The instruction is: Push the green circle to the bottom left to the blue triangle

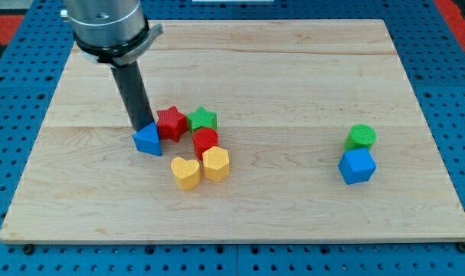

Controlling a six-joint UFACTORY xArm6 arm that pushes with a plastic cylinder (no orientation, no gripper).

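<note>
The green circle point(361, 136) sits at the view's right, touching the top of a blue cube point(357, 165). The blue triangle point(148, 139) lies left of centre, at the left end of a cluster of blocks. My tip point(142, 126) rests just above the blue triangle's top edge, touching or nearly touching it, far to the left of the green circle.
Beside the blue triangle are a red star point(171, 123), a green star point(203, 119), a red cylinder point(205, 142), a yellow heart point(186, 172) and a yellow hexagon point(216, 163). The wooden board point(293, 69) sits on a blue pegboard.
</note>
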